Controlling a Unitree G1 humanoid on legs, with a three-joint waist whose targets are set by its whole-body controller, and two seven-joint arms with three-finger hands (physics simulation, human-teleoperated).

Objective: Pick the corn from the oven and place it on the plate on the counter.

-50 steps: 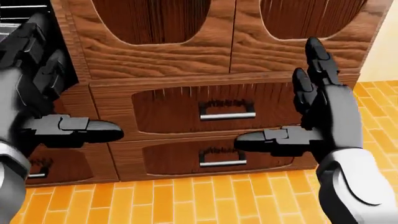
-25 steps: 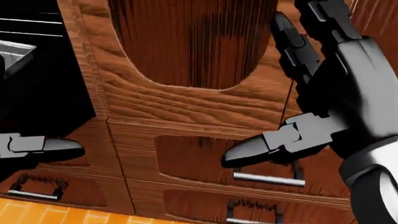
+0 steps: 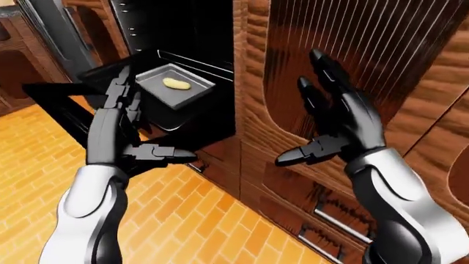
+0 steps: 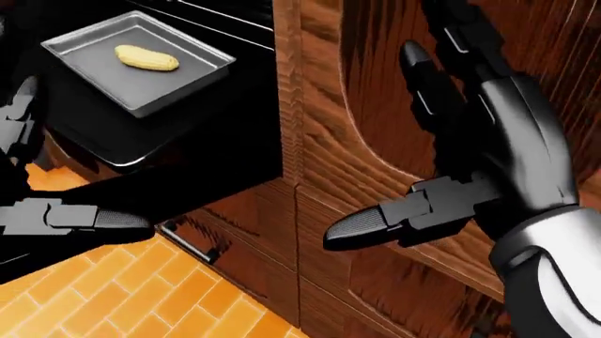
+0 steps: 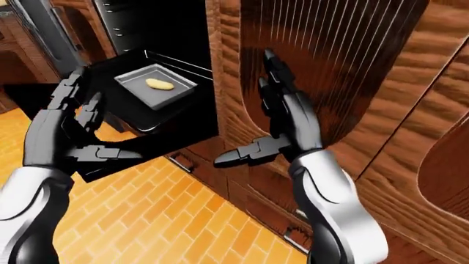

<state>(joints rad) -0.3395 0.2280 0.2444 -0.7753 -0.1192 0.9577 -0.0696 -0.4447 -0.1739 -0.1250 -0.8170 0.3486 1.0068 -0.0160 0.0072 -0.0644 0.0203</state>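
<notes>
My left hand (image 3: 117, 129) hangs with its fingers spread and the thumb jutting sideways, holding nothing. It sits low at the left of the left-eye view, overlapping the dropped black oven door (image 3: 55, 104), and I cannot tell whether it touches the door. My right hand (image 3: 334, 129) is just as empty, fingers fanned upward and thumb out, raised against the dark wood-grain cabinet panel (image 3: 367, 49) that fills the right of every view. I judge both hands are held wide and clear like this because I am only lining my body up with the oven, not reaching yet.

The small yellow ear of corn (image 4: 146, 58) lies on its side near the middle of a shallow grey metal baking tray (image 4: 197, 81), which rests on the black oven rack pulled out in front of the open cavity (image 3: 183, 33), at the upper left of the head view. The corn is short and blunt-ended, pale yellow, smooth as rendered, with no husk that I can see. It touches only the tray floor, well apart from the tray's raised rim, which should leave my fingers room to close around it from above.

Orange brick-pattern floor tiles (image 3: 183, 220) run below, and metal drawer handles (image 5: 297, 239) show low on the cabinet. The plate and counter are not in any view.
</notes>
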